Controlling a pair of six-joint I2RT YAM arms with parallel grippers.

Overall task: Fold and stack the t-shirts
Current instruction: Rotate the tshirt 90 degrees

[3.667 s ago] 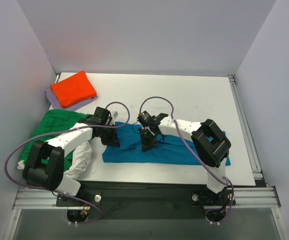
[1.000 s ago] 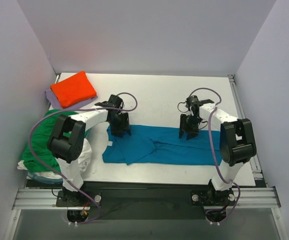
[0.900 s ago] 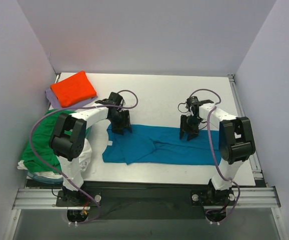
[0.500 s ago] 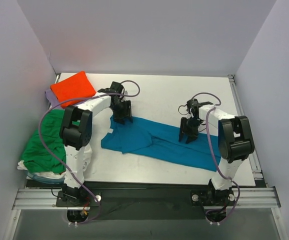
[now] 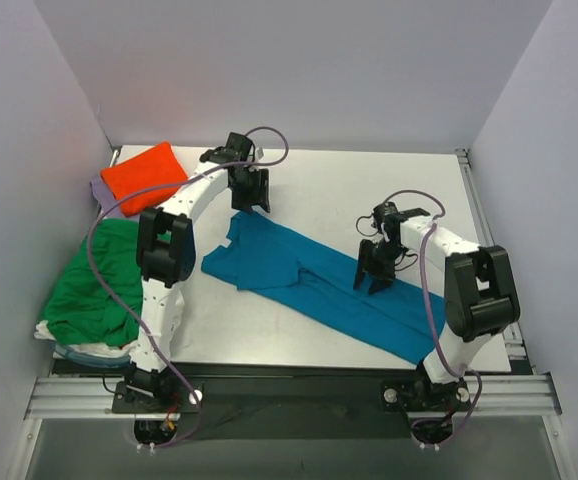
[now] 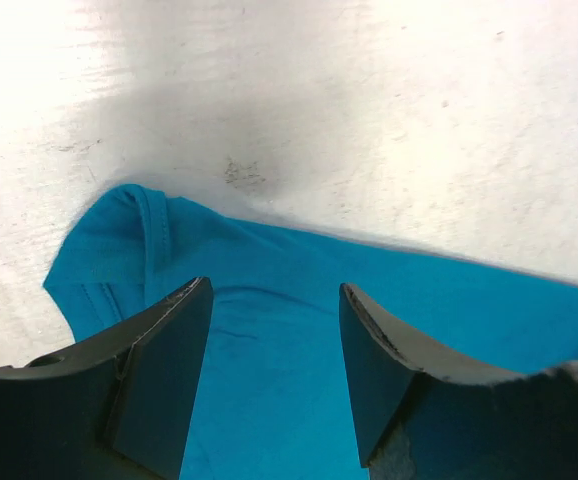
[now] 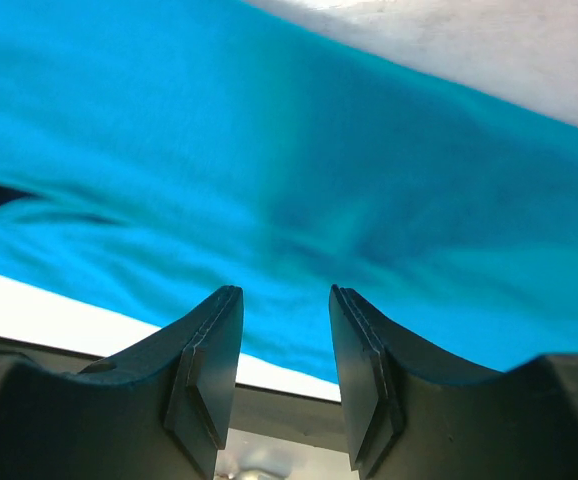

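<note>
The teal-blue t-shirt (image 5: pixel 289 265) is spread slantwise from mid-bench to the near right corner. The left gripper (image 5: pixel 252 195) and right gripper (image 5: pixel 374 275) are parted, nothing clamped. If tugged nearer, its tail could be dragged over the near edge.

a teal-blue t-shirt (image 5: pixel 309 278) lies flat on a white table (image 5: pixel 369 190), folded into a long narrow band. it runs diagonally from left of centre, farther back, to the near right edge, with soft creases along its length. its left end is wider than the rest. in the far left corner an orange t-shirt (image 5: pixel 145 175) sits neatly folded on top of a lavender t-shirt (image 5: pixel 100 192). nearer, a green t-shirt (image 5: pixel 94 285) lies crumpled at the left edge, over a white t-shirt (image 5: pixel 51 331) that barely shows.
</note>
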